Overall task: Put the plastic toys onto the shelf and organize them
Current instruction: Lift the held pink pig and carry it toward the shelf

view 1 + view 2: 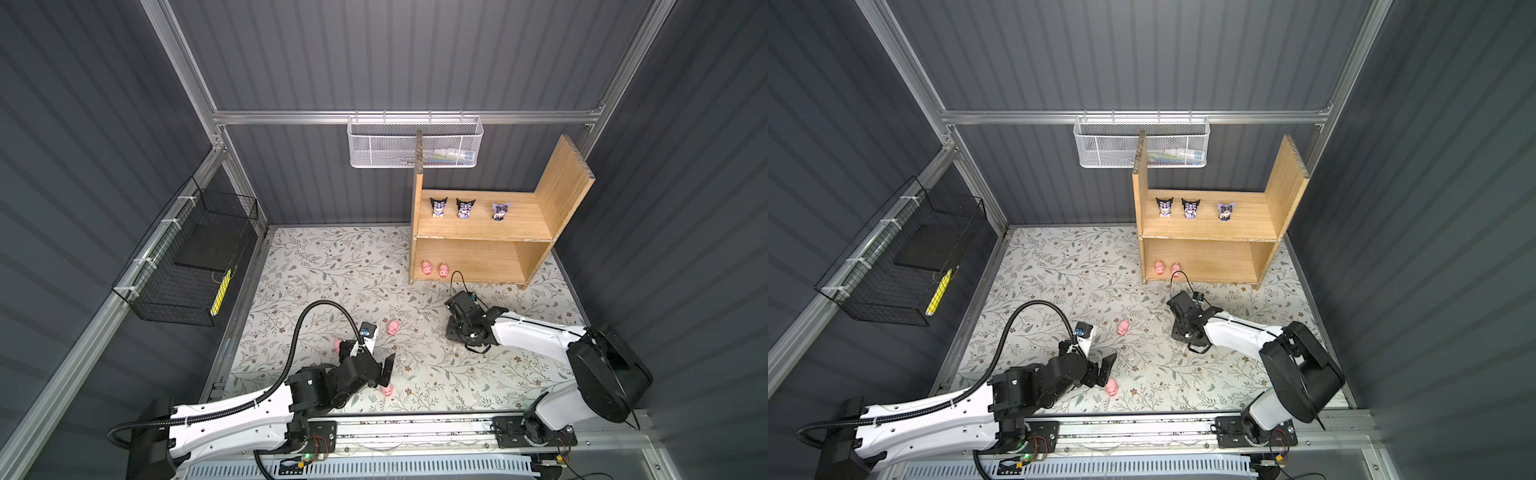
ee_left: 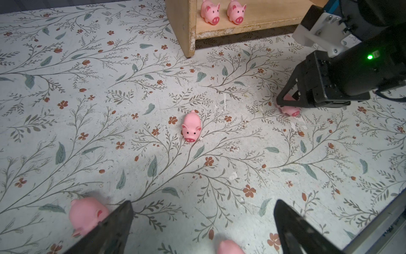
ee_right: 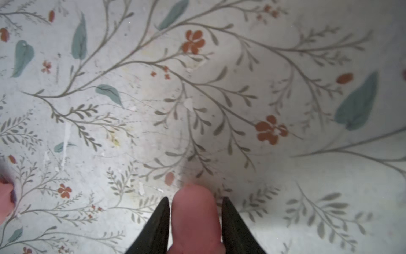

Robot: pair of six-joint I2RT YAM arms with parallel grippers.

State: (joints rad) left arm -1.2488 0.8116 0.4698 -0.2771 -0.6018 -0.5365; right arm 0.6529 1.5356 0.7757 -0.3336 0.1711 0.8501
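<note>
My right gripper (image 3: pixel 195 198) is partly open around a pink pig (image 3: pixel 195 220), low over the floral mat; the left wrist view shows that pig (image 2: pixel 291 111) under its fingertips. My left gripper (image 2: pixel 203 201) hangs open above the mat, holding nothing. One pig (image 2: pixel 87 215) lies just outside its finger, another (image 2: pixel 229 247) below the gap, a third (image 2: pixel 191 127) farther ahead. On the wooden shelf (image 1: pixel 482 245), three hooded figurines (image 1: pixel 464 208) stand on the upper level and two pigs (image 1: pixel 434 269) on the lower one.
A white mesh basket (image 1: pixel 415 143) hangs on the back rail behind the shelf. A black wire basket (image 1: pixel 187 266) hangs on the left wall. The aluminium rail (image 1: pixel 415 428) carrying both arm bases runs along the mat's front edge.
</note>
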